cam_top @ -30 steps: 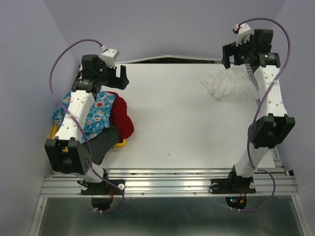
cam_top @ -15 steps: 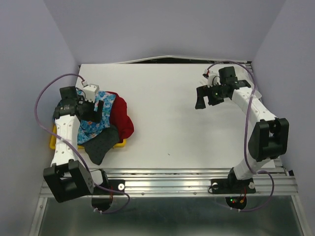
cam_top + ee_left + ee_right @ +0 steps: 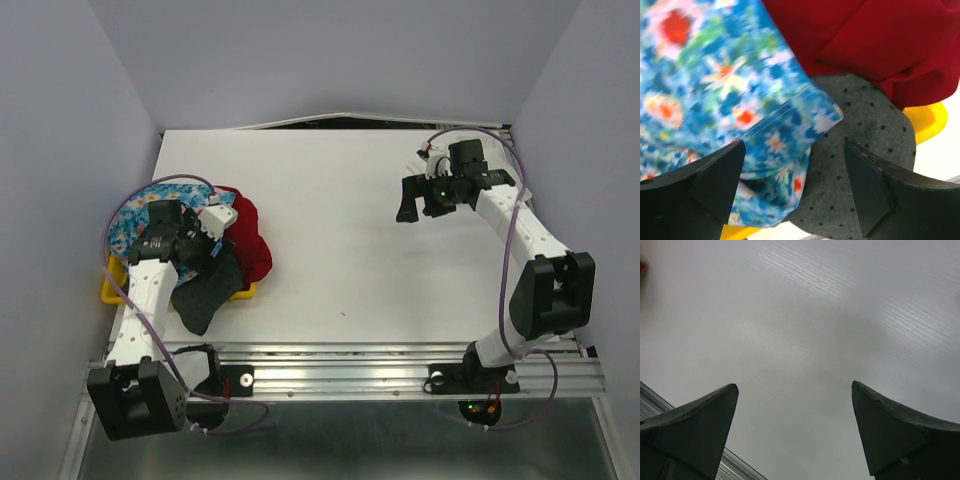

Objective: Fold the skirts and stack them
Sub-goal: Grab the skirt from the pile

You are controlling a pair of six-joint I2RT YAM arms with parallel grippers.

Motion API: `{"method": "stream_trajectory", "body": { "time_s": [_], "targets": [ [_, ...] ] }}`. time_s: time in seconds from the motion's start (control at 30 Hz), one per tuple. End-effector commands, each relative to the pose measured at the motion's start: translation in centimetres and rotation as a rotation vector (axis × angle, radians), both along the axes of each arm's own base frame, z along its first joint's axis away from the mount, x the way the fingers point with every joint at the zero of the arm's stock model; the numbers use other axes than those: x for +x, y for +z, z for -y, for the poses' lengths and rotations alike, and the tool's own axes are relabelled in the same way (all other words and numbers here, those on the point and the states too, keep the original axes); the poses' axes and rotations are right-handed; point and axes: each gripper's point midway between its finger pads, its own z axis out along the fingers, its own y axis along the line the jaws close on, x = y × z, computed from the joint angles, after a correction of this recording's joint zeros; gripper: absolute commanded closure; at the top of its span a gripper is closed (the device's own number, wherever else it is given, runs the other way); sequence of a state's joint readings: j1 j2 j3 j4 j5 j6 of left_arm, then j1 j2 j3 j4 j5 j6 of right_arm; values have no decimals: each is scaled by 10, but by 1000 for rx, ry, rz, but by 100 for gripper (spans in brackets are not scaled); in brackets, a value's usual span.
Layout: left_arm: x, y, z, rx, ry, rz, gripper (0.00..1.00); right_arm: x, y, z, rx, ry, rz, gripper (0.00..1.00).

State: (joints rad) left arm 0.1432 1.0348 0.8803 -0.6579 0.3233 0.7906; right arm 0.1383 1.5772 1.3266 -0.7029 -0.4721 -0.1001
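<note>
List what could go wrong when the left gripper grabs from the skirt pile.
1. The open left gripper hovers where the blue skirt overlaps the grey skirt. A pinch there may catch both and drag two out together.
2. The pile lies on the tray, which sits by the table's left edge. A hard pull might shift the tray or tip it off.
3. The red skirt overlaps the grey skirt, so it may trail along.
</note>
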Motion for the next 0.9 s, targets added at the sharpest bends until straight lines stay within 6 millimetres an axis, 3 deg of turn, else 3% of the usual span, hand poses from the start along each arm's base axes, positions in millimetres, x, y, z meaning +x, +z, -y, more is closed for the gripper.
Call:
{"method": "stream_trajectory", "body": {
  "time_s": [0.0, 0.17, 0.2, 0.27, 0.37, 0.4, 0.53, 0.57, 0.6, 0.73, 0.77, 0.87],
  "targets": [
    [10, -11, 12, 55, -92, -1, 9, 4, 19, -1, 18, -8, 69, 0],
    [34, -15, 15, 46, -44, 18, 18, 4, 21, 0, 13, -12, 73, 0],
    [41, -12, 14, 43, -31, 32, 27, 4, 23, 1, 12, -10, 79, 0],
    [50, -9, 11, 37, 12, 38, 35, 3, 23, 1, 12, -10, 79, 0],
    [63, 11, 6, 46, 50, 110, 63, 2, 25, 2, 6, -7, 90, 0],
    [65, 17, 5, 50, 55, 127, 67, 1, 24, 2, 5, -6, 89, 0],
    [66, 52, 6, 40, 61, 205, 86, -2, 24, 2, 8, 0, 87, 0],
    [68, 70, 7, 36, 62, 241, 89, -3, 24, 1, 12, 3, 86, 0],
    [65, 75, 8, 30, 64, 237, 100, -3, 23, 0, 15, 4, 85, 0],
    [69, 133, 20, -44, 49, 355, 100, -3, 24, -3, 34, 13, 88, 0],
    [72, 159, 28, -94, 38, 408, 100, -2, 24, -4, 41, 12, 87, 0],
    [82, 204, 50, -180, -25, 471, 100, 1, 27, -5, 46, 11, 99, 0]
  ]
}}
